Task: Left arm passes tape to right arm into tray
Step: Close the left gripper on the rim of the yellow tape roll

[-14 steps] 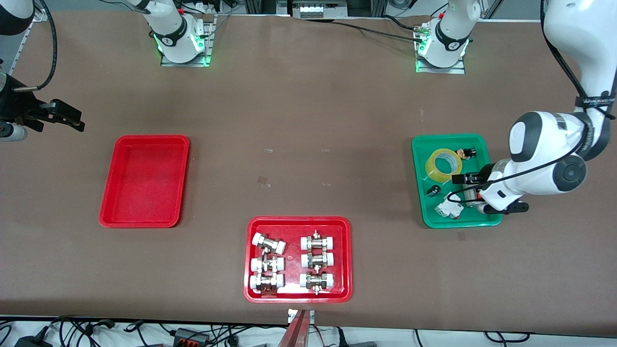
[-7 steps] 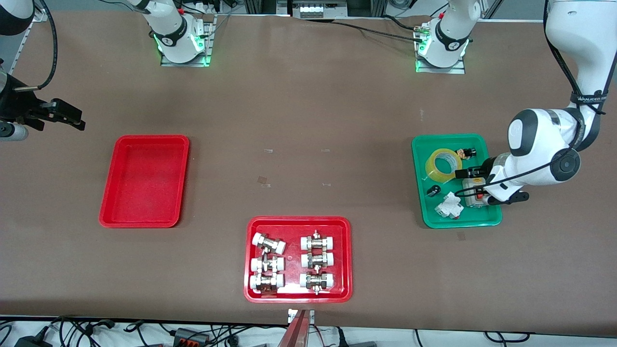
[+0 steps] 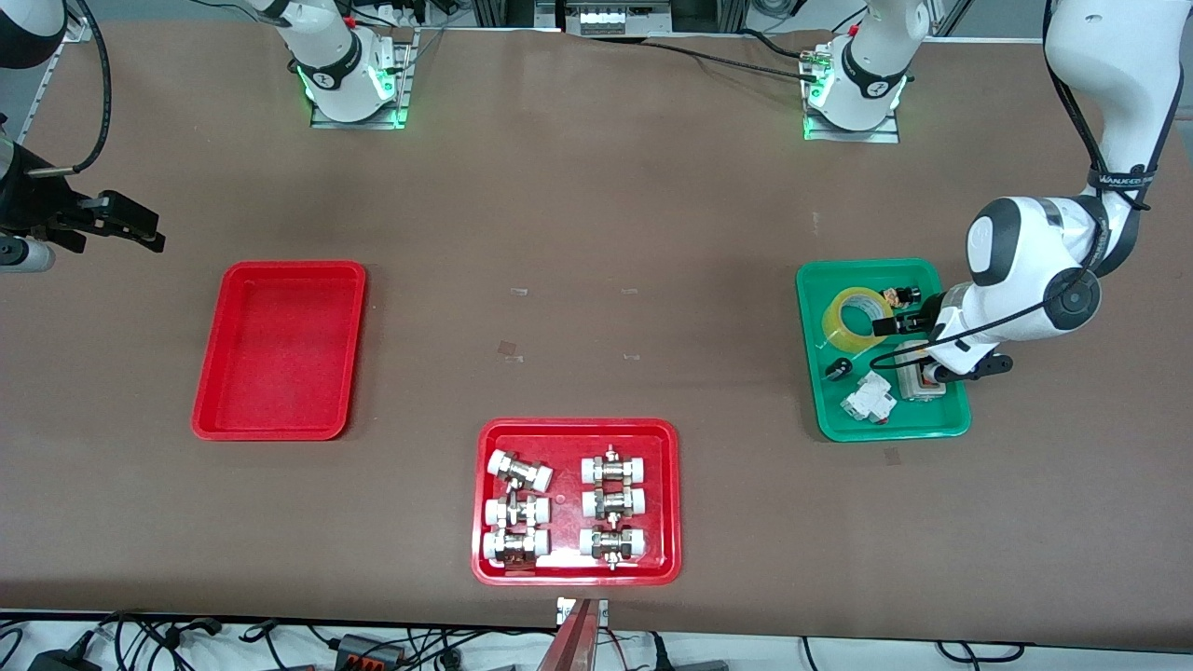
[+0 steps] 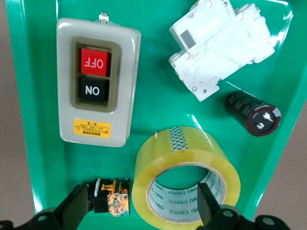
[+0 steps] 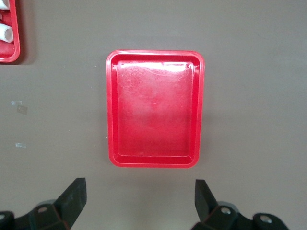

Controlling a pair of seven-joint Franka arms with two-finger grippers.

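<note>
The tape (image 3: 857,319), a translucent yellow roll, lies flat in the green tray (image 3: 839,424) at the left arm's end of the bench (image 3: 596,214), its round hole facing straight up. So I read its axis as vertical, which means the pick has to come from above with one finger in the hole and one outside the wall. My left tool (image 3: 897,325) hangs over that green tray, just beside the roll on the side away from the bench's middle. In the left wrist view its fingers are spread wide and hold nothing; one fingertip (image 4: 207,201) sits over the roll's hole, the other (image 4: 76,205) is out by a small black and orange part (image 4: 111,200). A grey ON/OFF switch box (image 4: 94,81), a white plastic block (image 4: 221,44) and a dark capacitor (image 4: 253,114) share the tray, apart from the roll. The plain red tray (image 3: 280,349) lies well apart, at the right arm's end. My right tool (image 3: 126,224) waits in the air above that end, fingers spread wide and empty, looking down on the red tray. The left arm is plainly the nearer one.
</note>
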